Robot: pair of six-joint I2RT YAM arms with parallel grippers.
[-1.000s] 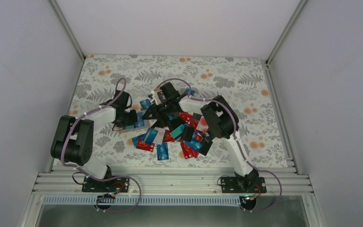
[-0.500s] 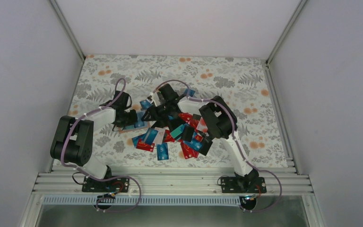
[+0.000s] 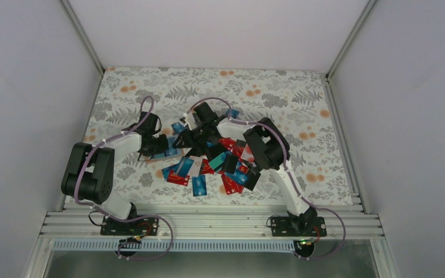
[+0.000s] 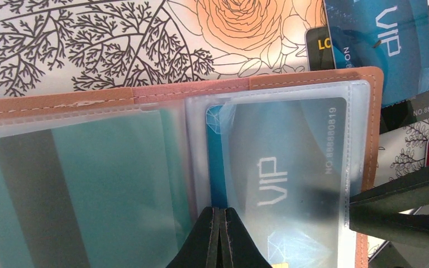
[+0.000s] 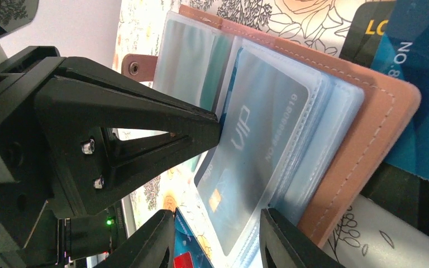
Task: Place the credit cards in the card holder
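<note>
Top view: soft, even, diffuse light w/ only faint shadows; credit cards too small to read. Wrist cams bright, very close. Clear sleeves of the card holder give a milky haze, VIP print still sharp. Left gripper at btm edge dark, soft-focus. Right-wrist bkgd washed out top-left.

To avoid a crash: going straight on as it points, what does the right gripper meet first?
Probably the VIP card in a clear sleeve of the card holder: its near end lies between the open fingers of the right gripper. Depth unclear.
</note>
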